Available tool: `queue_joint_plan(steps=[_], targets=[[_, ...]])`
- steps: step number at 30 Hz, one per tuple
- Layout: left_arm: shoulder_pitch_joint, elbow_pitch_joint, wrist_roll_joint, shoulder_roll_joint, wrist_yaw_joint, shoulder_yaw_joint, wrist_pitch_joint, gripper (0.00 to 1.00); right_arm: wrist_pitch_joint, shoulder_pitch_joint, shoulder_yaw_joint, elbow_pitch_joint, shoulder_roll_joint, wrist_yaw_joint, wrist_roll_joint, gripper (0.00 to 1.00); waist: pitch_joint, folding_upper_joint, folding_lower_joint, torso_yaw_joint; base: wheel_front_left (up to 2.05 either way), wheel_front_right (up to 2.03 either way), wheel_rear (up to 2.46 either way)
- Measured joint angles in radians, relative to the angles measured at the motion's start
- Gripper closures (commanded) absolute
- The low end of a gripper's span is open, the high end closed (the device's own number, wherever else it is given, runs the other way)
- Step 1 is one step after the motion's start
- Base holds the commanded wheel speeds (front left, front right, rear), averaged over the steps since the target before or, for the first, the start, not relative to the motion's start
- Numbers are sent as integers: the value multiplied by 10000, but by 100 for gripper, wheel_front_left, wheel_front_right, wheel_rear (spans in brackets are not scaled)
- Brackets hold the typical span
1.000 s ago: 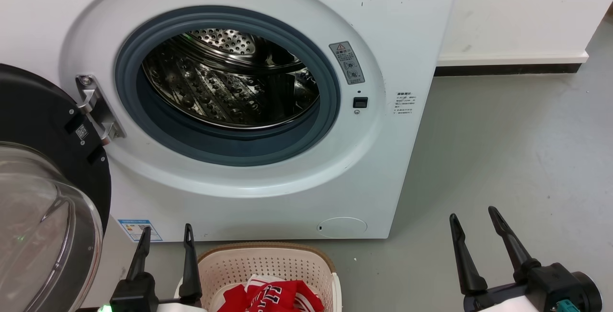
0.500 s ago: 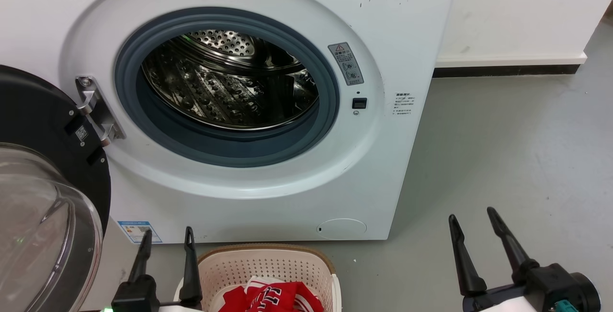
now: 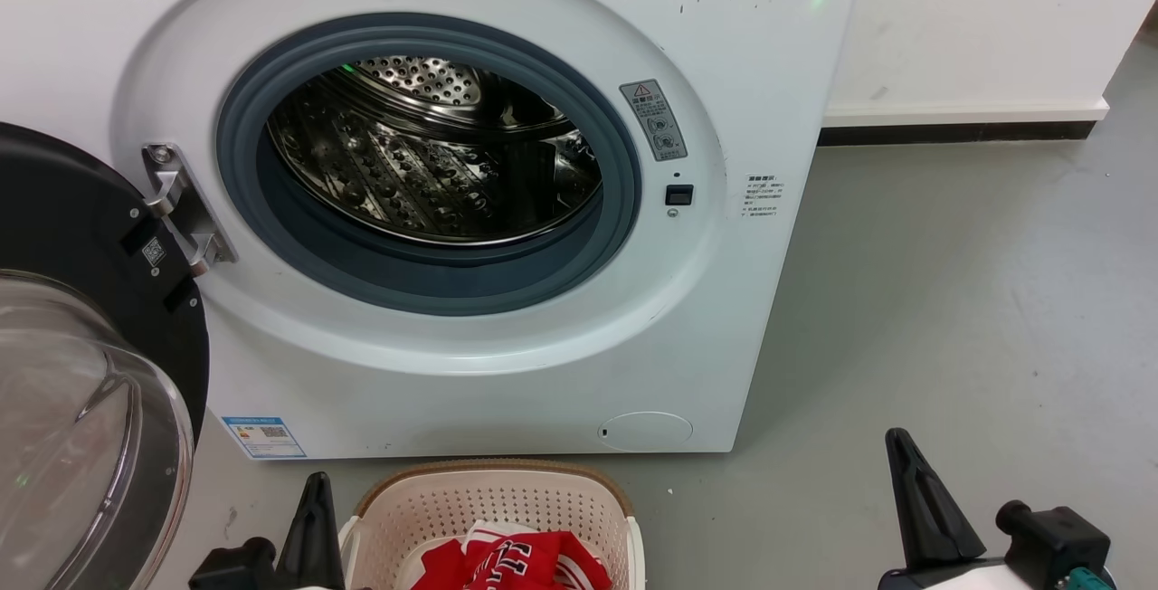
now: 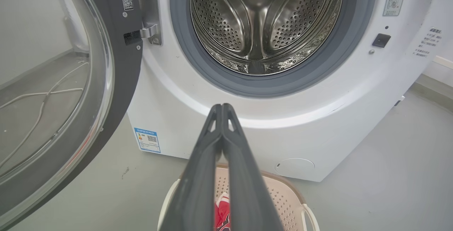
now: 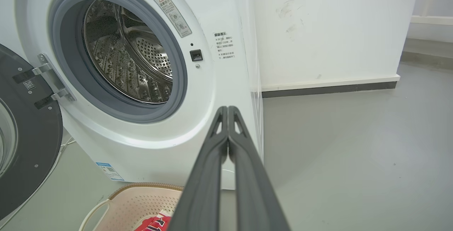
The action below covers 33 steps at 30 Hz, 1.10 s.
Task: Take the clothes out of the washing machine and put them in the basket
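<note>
Grey floor (image 3: pixel 950 300), white wall (image 3: pixel 977 20) with dark skirting (image 3: pixel 959 131), left hand (image 4: pixel 223 107) and right hand (image 5: pixel 227 108) pinched together, empty

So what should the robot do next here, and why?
Probably just lower both arms to rest and stop. Inside the washing machine, the steel drum looks bare in the left wrist view, the red jerseys lie in the cream basket, and the left gripper and right gripper are both shut on nothing. I see no clothes left to fetch.
</note>
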Motion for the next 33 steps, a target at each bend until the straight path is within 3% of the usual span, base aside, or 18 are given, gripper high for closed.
queue_joint_plan(steps=[33], targets=[[-884,449,-5657,-2,-713,449,1321,100,1101,-805,-347,671,-226,-2,5935,100,72,0,1,67,0,0,0]])
